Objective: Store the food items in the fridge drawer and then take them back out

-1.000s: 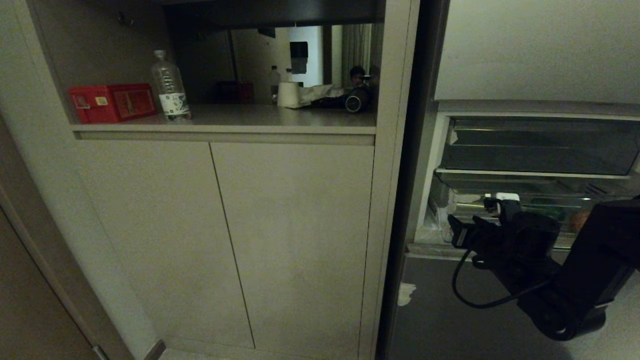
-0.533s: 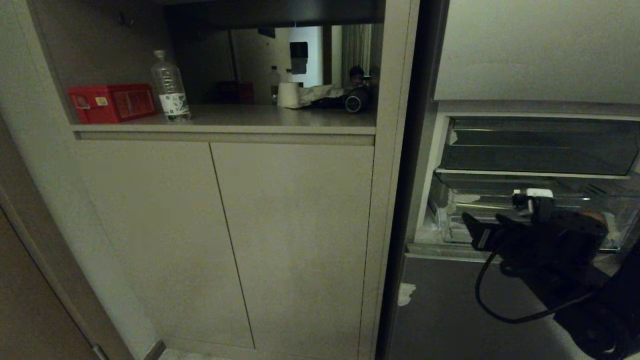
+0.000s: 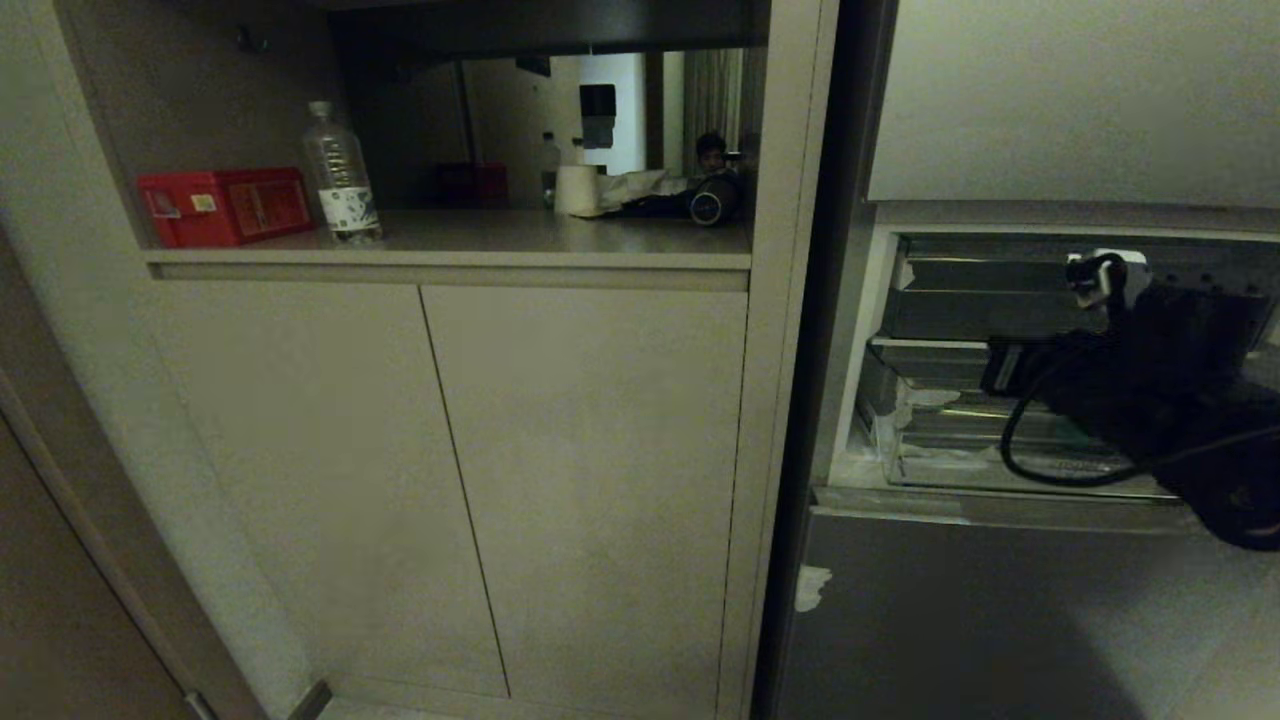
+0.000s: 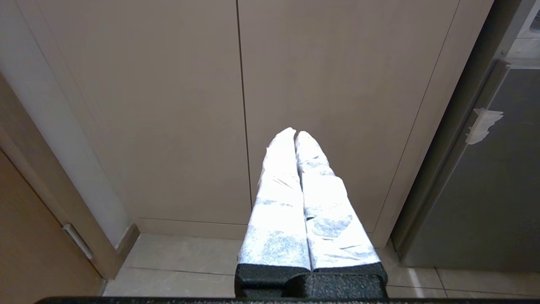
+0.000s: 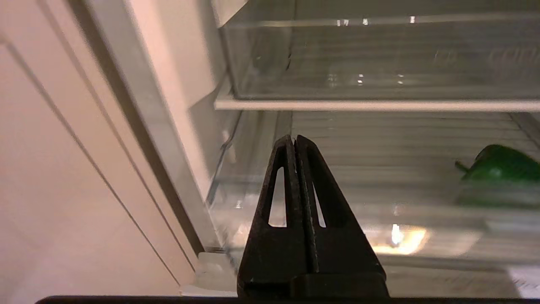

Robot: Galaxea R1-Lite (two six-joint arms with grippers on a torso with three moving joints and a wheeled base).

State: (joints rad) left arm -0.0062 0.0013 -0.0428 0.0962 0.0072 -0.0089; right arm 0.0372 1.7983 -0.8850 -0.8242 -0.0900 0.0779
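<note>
R gripper at the open fridge, empty, fingers pressed together.

My right gripper [image 5: 295,141] hangs in front of the fridge drawer [image 5: 379,219], tips closed on nothing, apart from the food. Dark green item [image 5: 500,169] sits inside the drawer on its ribbed floor, well off to one side of my tips; tan one I can't make out. My left gripper [image 4: 295,135] parked low facing the cabinet doors [image 4: 236,84], fingers also closed together, empty.

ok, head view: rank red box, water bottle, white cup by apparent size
1. red box, largest.
2. water bottle, taller but narrower.
3. white cup, smallest; it stands farther back on the shelf, so true size is unsure.
</note>
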